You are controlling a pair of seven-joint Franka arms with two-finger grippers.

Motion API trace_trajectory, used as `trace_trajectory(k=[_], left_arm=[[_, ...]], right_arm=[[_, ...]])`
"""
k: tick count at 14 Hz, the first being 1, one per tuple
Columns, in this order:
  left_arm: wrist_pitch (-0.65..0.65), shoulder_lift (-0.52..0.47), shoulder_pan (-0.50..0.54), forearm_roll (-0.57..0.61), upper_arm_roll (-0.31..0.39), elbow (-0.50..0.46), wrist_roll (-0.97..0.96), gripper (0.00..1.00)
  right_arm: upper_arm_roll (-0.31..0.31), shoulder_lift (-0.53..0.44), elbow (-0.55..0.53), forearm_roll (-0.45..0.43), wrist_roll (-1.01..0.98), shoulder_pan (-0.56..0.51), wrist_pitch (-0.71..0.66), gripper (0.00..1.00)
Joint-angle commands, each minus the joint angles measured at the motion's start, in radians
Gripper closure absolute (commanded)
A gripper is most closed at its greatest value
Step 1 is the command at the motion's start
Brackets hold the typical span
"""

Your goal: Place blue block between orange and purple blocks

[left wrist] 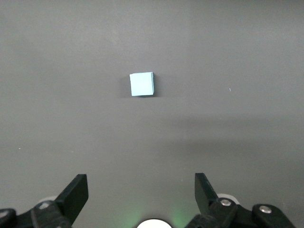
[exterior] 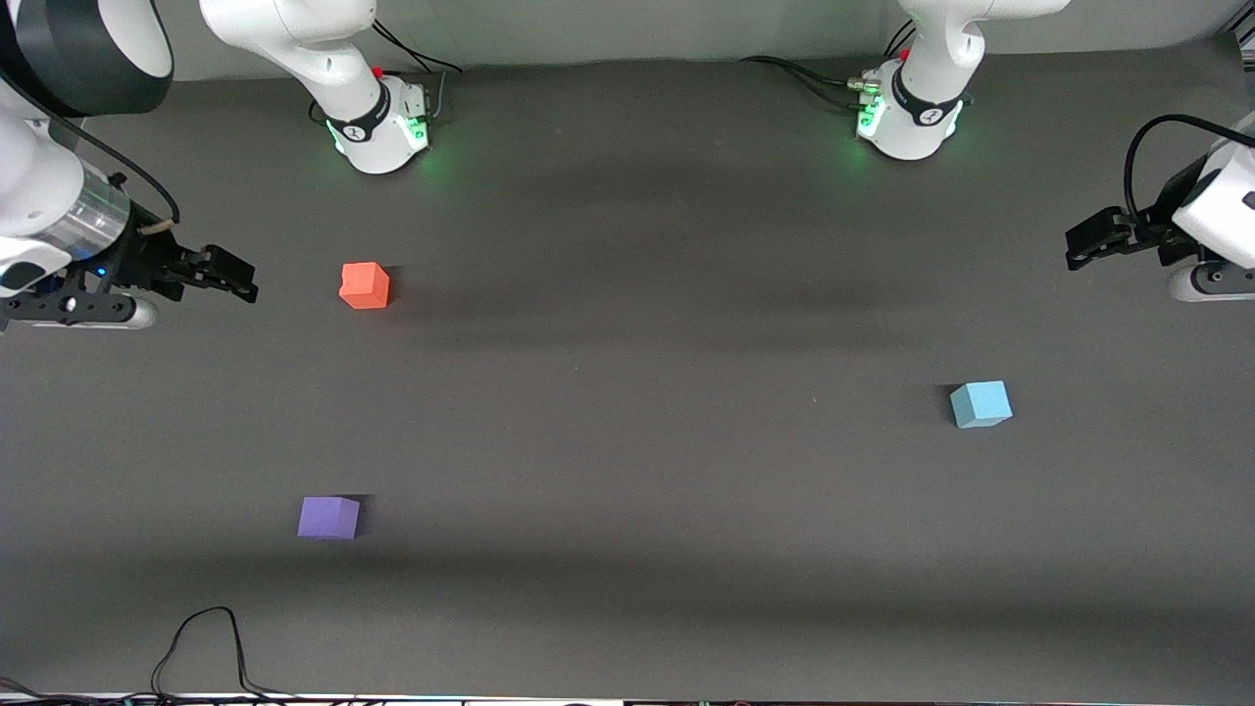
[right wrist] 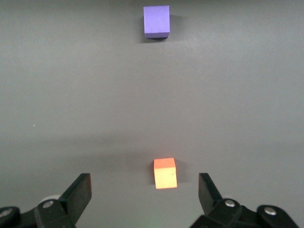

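The blue block (exterior: pixel 980 404) sits on the dark table toward the left arm's end; it also shows in the left wrist view (left wrist: pixel 141 84). The orange block (exterior: pixel 365 285) and the purple block (exterior: pixel 328 517) sit toward the right arm's end, the purple one nearer the front camera. Both show in the right wrist view, orange (right wrist: pixel 165 173) and purple (right wrist: pixel 156 21). My left gripper (exterior: pixel 1079 250) hangs open and empty at the table's end, apart from the blue block. My right gripper (exterior: pixel 240 279) hangs open and empty beside the orange block, apart from it.
The two arm bases (exterior: pixel 382 127) (exterior: pixel 907 118) stand along the table's edge farthest from the front camera. A black cable (exterior: pixel 206 647) loops on the table at the front edge, nearer the camera than the purple block.
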Motion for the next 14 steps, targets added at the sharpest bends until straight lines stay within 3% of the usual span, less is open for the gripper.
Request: trace_trajectory(k=[1,11,14], left_arm=[[-0.033,0.011,0.008,0.008,-0.008,0.028,0.023,0.0],[-0.041,0.017,0.016,0.001,-0.008,0.016,0.022,0.0],[0.004,0.016,0.02,0.0,-0.004,-0.049,0.023,0.0]], right_arm=[[-0.027,-0.052,-0.003,-0.006,-0.064,0.01,-0.038,0.0],[-0.019,-0.078,0.0,-0.006,-0.067,0.015,-0.072,0.0],[-0.018,-0.071,0.008,-0.014,-0.067,0.013,-0.064,0.0]])
